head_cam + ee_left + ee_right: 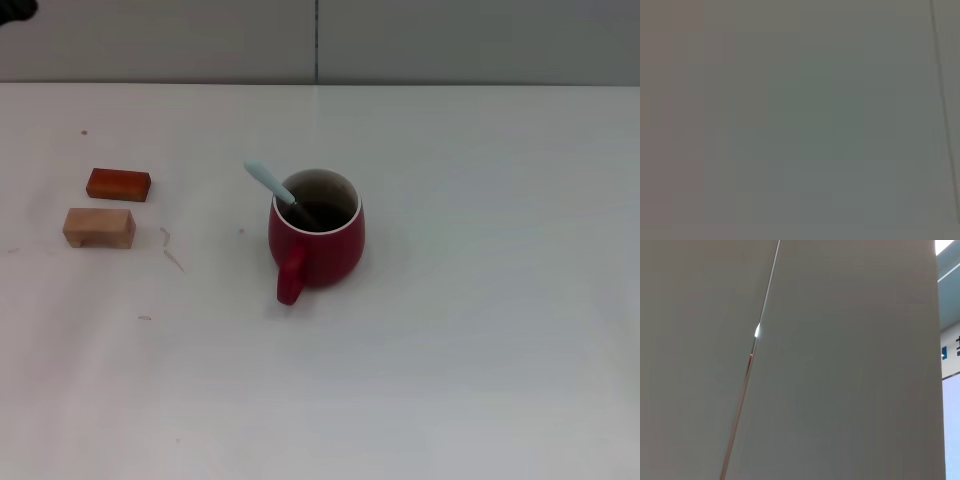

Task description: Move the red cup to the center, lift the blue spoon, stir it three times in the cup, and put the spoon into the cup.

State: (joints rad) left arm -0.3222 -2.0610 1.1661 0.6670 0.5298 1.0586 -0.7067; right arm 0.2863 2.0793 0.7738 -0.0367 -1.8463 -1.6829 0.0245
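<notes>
Sitting mid-table (480, 380), the red cup (318, 245) is pointing its handle toward the near edge. Blue spoon (270, 184) is leaning inside it, handle out toward the far-left corner. Neither gripper is showing, so pincer state unknown. Two small blocks (108, 207) are lying near the left edge.

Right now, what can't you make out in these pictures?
- Spoon bowl: head view, the blue spoon dips below the rim of the red cup, which hides its bowl.
- Both grippers: neither is in any view; the wrist views show blank grey panels and, in the right one, a strip of the room.
- Top left corner, head view: a dark shape, cut off by the edge.
</notes>
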